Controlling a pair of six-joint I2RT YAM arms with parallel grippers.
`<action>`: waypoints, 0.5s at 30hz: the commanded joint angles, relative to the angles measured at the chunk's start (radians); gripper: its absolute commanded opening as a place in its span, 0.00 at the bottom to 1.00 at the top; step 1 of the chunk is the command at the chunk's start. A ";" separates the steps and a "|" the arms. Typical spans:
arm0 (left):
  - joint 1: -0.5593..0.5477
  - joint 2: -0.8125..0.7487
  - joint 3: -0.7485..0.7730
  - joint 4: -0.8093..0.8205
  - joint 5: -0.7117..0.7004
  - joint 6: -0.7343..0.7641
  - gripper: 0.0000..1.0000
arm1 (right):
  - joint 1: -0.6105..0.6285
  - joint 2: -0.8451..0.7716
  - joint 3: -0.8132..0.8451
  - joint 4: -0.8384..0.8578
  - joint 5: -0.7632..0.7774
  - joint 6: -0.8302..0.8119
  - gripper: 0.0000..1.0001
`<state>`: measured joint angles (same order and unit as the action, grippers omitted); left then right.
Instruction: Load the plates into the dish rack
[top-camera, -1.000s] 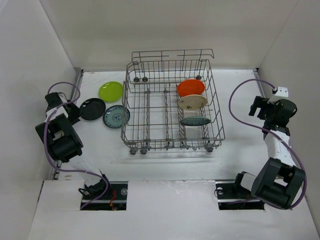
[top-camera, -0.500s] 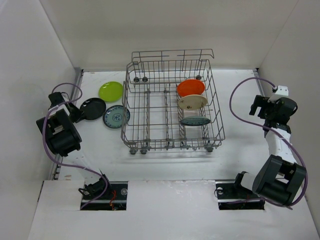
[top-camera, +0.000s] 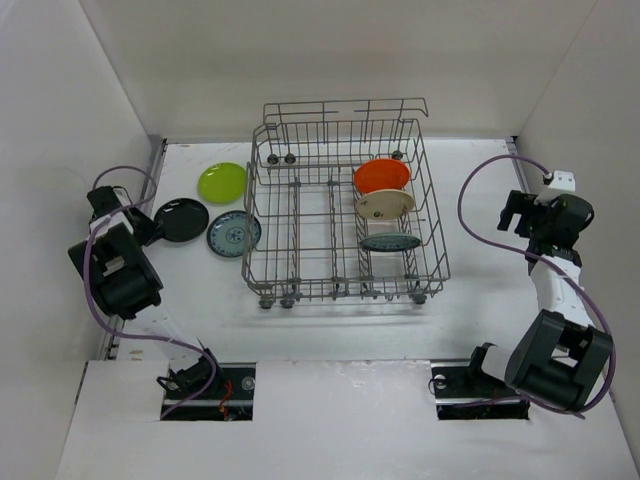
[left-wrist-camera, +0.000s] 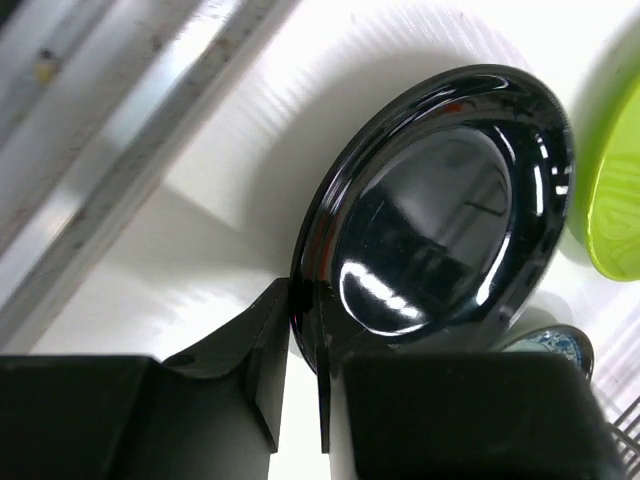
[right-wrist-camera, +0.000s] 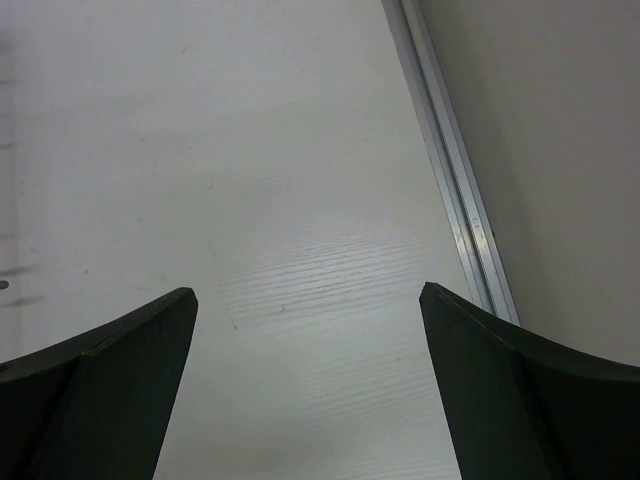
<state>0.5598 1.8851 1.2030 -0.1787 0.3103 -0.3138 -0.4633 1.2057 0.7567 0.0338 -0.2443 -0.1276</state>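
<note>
Rack (top-camera: 300, 235) from above: we see it mid-table (top-camera: 330, 330). Its right rows hold the orange plate (top-camera: 382, 176), cream plate (top-camera: 386, 204) and racked teal plate (top-camera: 388, 241) on edge between the tines. The left rows are free.
Plates outside, from above: green plate (top-camera: 222, 182), black plate (top-camera: 185, 220) and loose teal plate (top-camera: 233, 232) lie clustered just left of the rack.
Left gripper (top-camera: 148, 222) from above: it sits at the black plate's outer rim, away from the neighbouring plates, where we judge the fingers have room.
Right gripper (top-camera: 515, 212) from above: it hangs well right of the rack, over bare table.
Room, from above: the side wall is close behind the left arm, so we judge the open way is up, then right over the rack's wall.
Grip, left wrist: the fingers (left-wrist-camera: 262, 345) pinch the black plate's (left-wrist-camera: 440, 220) rim, one on each face. A shadow beneath suggests that edge is tipped up, but we cannot be sure.
Edges, left wrist: the green plate (left-wrist-camera: 612, 200) and loose teal plate (left-wrist-camera: 555, 342) lie just beside the far rim, and a metal rail (left-wrist-camera: 120, 150) runs on the other side.
Right wrist: the fingers (right-wrist-camera: 110, 370) are spread wide with nothing between them, and the rail (right-wrist-camera: 450, 180) runs near the wall.
</note>
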 joint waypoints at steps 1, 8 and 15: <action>0.027 -0.116 -0.002 -0.002 -0.019 0.025 0.00 | 0.005 -0.015 0.030 0.031 -0.010 -0.004 0.99; 0.029 -0.221 0.038 -0.008 -0.049 0.088 0.00 | 0.005 -0.032 0.015 0.049 -0.026 -0.007 0.99; -0.028 -0.328 0.082 -0.011 -0.091 0.195 0.00 | 0.002 -0.049 0.001 0.061 -0.046 -0.009 0.99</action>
<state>0.5606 1.6478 1.2224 -0.2016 0.2413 -0.1871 -0.4633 1.1889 0.7551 0.0353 -0.2630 -0.1345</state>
